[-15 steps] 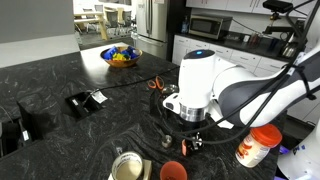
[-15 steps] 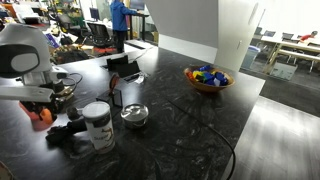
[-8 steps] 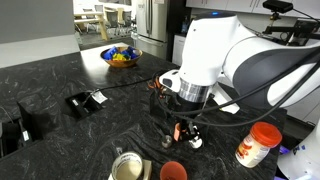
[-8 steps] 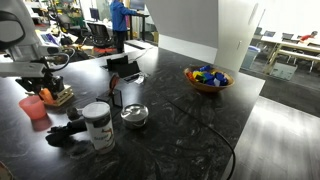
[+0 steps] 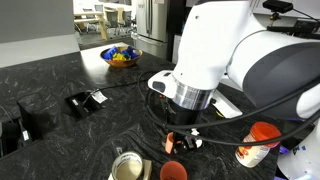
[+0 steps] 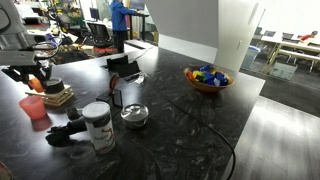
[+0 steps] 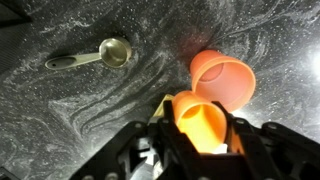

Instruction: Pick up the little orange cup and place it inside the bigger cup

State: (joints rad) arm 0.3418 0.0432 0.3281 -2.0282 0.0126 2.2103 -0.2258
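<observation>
Since half a second ago the big white arm has swung nearer and the gripper (image 5: pixel 181 141) has gone higher above the black stone counter (image 5: pixel 55 140), which is shiny with pale swirls.

In an exterior view, a flat black box (image 5: pixel 85 100) lies far to the left. Behind it a round bowl (image 5: pixel 121 56) holds bright toys. At the front edge stands a roll of pale tape (image 5: pixel 125 167). Next to it comes the gripper, and under it sits the bigger cup (image 5: pixel 173 171), round, smooth and orange-red, on the counter. Far to the right is a white jar (image 5: pixel 257 146) with an orange lid.

In the wrist view, a small metal spoon (image 7: pixel 103 53) with a round scoop and a flat handle lies on the left. Right of it, the little orange cup (image 7: pixel 200 122) glows bright orange. It is thin, smooth plastic, shaped like a thimble. The two black fingers (image 7: pixel 247 140) squeeze it from both sides, so it is gripped tight and held up in the air. The bigger cup shows just beside it, up and to the right, with its open mouth facing the camera. The little cup is not inside the bigger cup. I cannot tell if their rims touch.
</observation>
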